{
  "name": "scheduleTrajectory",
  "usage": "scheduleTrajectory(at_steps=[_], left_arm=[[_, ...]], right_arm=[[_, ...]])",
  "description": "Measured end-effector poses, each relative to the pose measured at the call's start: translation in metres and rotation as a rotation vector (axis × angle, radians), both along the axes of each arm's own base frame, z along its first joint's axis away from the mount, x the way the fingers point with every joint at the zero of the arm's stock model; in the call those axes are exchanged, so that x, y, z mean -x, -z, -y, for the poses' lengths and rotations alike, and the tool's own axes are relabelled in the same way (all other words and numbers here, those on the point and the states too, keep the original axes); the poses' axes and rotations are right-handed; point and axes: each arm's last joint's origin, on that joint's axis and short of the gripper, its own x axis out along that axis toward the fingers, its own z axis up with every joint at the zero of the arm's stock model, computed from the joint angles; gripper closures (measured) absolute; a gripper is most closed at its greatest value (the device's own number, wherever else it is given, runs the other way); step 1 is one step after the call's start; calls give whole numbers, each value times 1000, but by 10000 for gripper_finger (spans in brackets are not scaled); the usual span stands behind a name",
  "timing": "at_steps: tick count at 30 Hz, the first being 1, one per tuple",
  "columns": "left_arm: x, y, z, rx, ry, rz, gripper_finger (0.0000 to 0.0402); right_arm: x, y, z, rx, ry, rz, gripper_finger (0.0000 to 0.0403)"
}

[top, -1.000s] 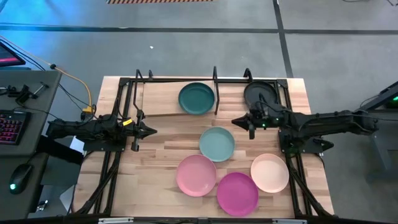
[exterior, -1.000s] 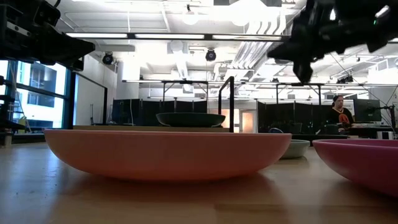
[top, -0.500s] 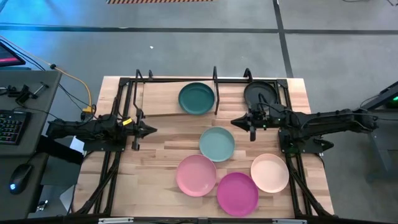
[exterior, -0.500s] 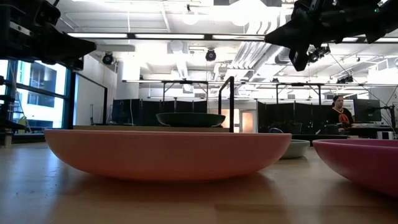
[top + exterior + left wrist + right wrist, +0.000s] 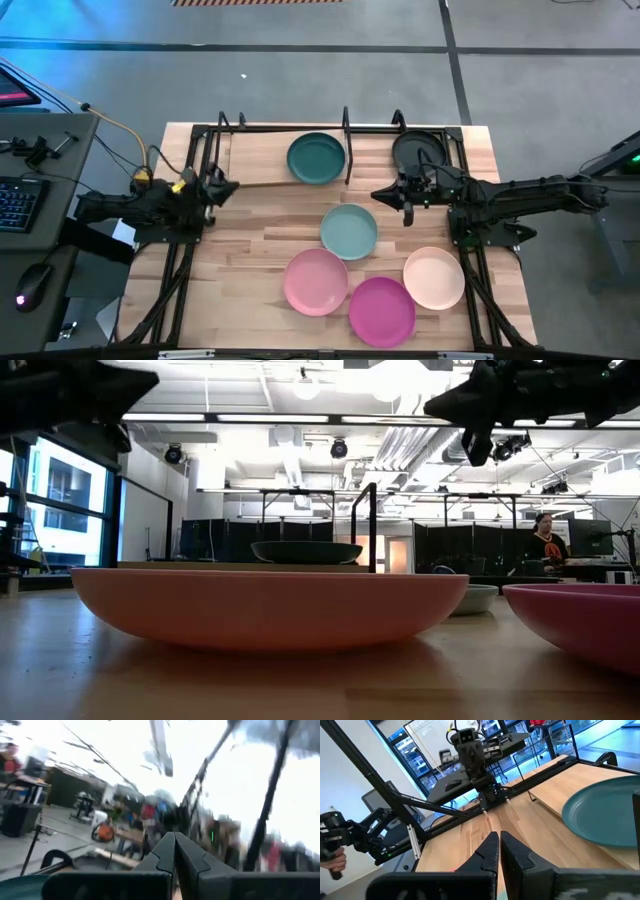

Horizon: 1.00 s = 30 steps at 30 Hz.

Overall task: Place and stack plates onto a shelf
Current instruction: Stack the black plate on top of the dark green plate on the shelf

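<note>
The shelf point(image 5: 262, 152) stands along the table's far edge. A dark teal plate point(image 5: 316, 158) lies flat on its board, and a dark grey plate point(image 5: 420, 150) lies to the right of the middle divider. Four plates rest on the tabletop: light teal point(image 5: 349, 231), light pink point(image 5: 316, 282), magenta point(image 5: 381, 310) and cream point(image 5: 434, 277). My left gripper point(image 5: 234, 187) is shut and empty at the table's left, tipped upward. My right gripper point(image 5: 377, 195) is shut and empty, held level above the table between the grey and light teal plates.
Black frame rods point(image 5: 190, 250) run along both sides of the table. A desk with a keyboard point(image 5: 20, 200) stands left of the table. In the low view a person point(image 5: 545, 545) sits far off in the room.
My left gripper has tipped upward and rolled, rising; its tip has drawn back toward the table's left and far edges. It has stayed shut. The plates have not moved.
</note>
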Motion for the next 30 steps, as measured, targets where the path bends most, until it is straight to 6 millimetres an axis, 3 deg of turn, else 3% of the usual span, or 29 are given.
scheduleTrajectory(at_steps=[4,7,12,16,23,27,30], left_arm=[[2,-7,-2,229,30,126,401],[-3,-15,-1,294,79,119,401],[-21,-47,2,210,135,29,401],[-34,-82,4,64,107,-55,401],[-38,-132,0,-78,-67,-303,384],[-38,-140,-2,-85,-148,-353,358],[-38,-139,-3,-51,-173,-358,330]], right_arm=[[0,-3,0,3,0,32,403],[0,-7,0,6,0,70,403],[0,-18,1,13,43,186,403],[-2,-38,4,21,121,213,403],[0,-82,15,61,350,-156,403],[10,-93,25,-45,526,-367,403],[18,-87,30,-185,632,-478,395]])
